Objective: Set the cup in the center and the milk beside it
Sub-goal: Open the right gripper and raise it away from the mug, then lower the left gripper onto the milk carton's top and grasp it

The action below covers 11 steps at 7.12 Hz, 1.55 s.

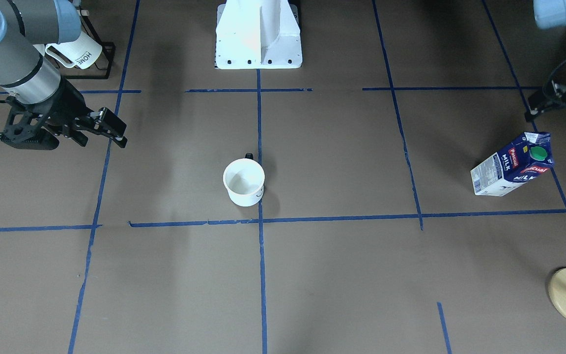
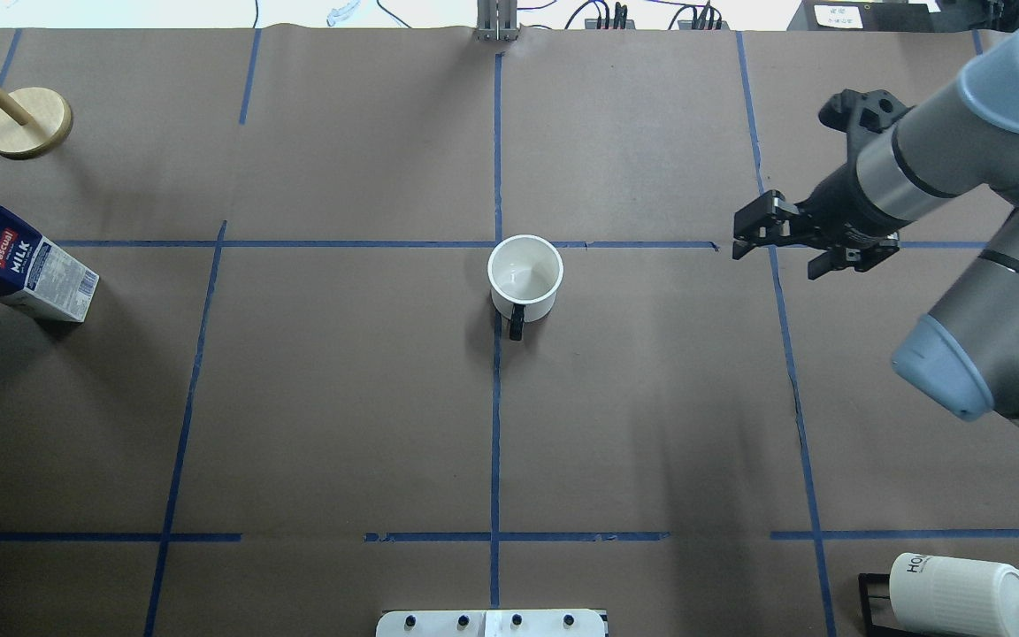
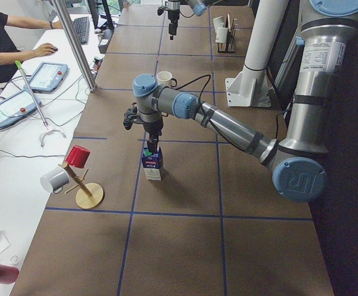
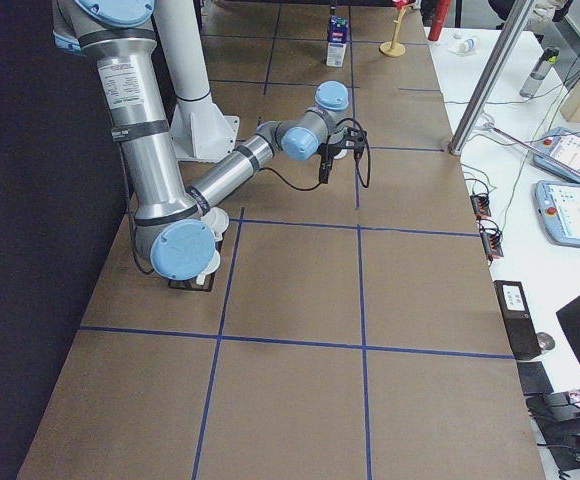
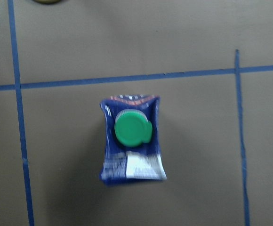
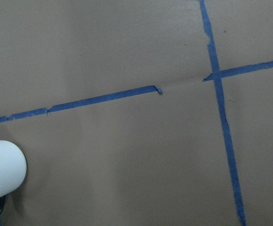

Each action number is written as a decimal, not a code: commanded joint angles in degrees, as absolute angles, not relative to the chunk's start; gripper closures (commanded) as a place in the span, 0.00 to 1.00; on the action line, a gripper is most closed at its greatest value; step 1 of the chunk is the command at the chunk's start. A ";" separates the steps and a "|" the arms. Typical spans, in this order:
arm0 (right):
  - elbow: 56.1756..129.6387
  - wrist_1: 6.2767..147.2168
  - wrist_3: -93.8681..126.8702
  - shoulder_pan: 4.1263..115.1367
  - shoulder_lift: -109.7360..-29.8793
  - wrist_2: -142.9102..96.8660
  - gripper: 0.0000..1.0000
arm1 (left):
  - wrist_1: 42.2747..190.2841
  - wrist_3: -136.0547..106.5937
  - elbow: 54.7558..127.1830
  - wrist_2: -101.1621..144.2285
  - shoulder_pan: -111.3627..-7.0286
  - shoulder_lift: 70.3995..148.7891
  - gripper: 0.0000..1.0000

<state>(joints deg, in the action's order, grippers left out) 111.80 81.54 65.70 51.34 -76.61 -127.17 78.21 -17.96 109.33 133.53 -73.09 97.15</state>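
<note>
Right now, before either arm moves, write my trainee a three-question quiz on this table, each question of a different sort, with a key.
1. True or false: the small white mug with the black handle touches the dark blue and white gable-top milk carton with the green cap.
2. Which gripper hangs over the carton? A) left gripper B) right gripper C) neither
3. In a few words: which part of the task is not yet done?
Key: 1 false, they stand far apart. 2 A. 3 The mug stands upright by the central crossing of blue tape; the carton is not yet set beside it.
</note>
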 commanded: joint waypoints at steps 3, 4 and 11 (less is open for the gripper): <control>112.06 77.96 65.65 51.33 -79.28 -127.09 0.00 | 83.67 -18.81 101.95 133.59 -72.07 99.49 0.00; 112.06 77.96 65.65 51.33 -79.28 -127.00 0.00 | 83.67 -18.81 101.95 133.59 -71.11 99.49 0.00; 111.80 78.05 65.65 51.15 -79.19 -127.00 0.00 | 87.35 -18.81 96.86 133.59 -68.03 99.49 0.13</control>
<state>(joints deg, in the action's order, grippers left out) 111.84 77.98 65.65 51.19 -79.20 -127.00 86.06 -18.74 98.00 133.59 -68.06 99.46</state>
